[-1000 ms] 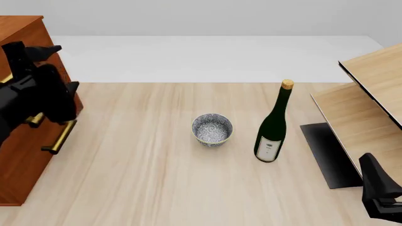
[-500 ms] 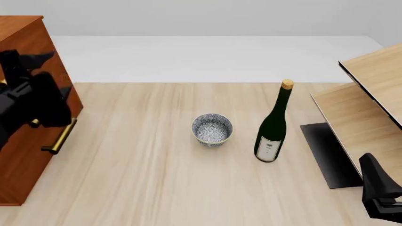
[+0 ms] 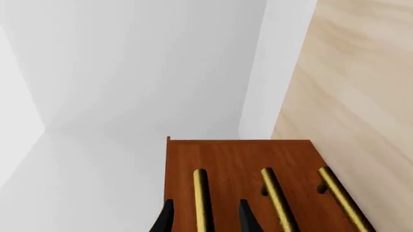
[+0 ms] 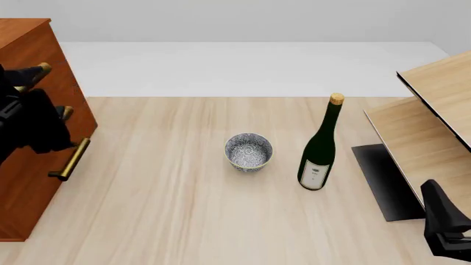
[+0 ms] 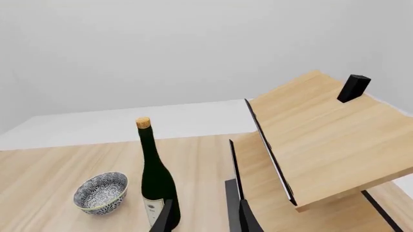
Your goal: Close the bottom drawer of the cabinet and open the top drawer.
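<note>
Pale wood-grain tabletop (image 4: 169, 210) under plain white walls, with the reddish-brown cabinet (image 4: 30, 165) standing at its left edge. All three drawer fronts flush in the left wrist view, brass bar handles side by side: top drawer (image 3: 201, 203) handle framed between the two dark fingertips of the left claw (image 3: 204, 218), jaws parted to either side of the bar and not visibly touching it; bottom drawer (image 3: 342, 200) pushed in, handle nearest the tabletop. Left arm dark against the cabinet's upper front in the front view. Near the middle of the tabletop, a blue-and-white patterned bowl (image 4: 249, 152), and just right of it, apart, an upright dark green wine bottle (image 4: 320, 149) with a gold cap. Farther right, a pale slanted wooden panel structure (image 4: 431, 127) on a black base. Right claw (image 5: 203, 217) low at the near right corner, jaws narrowly apart, holding nothing.
</note>
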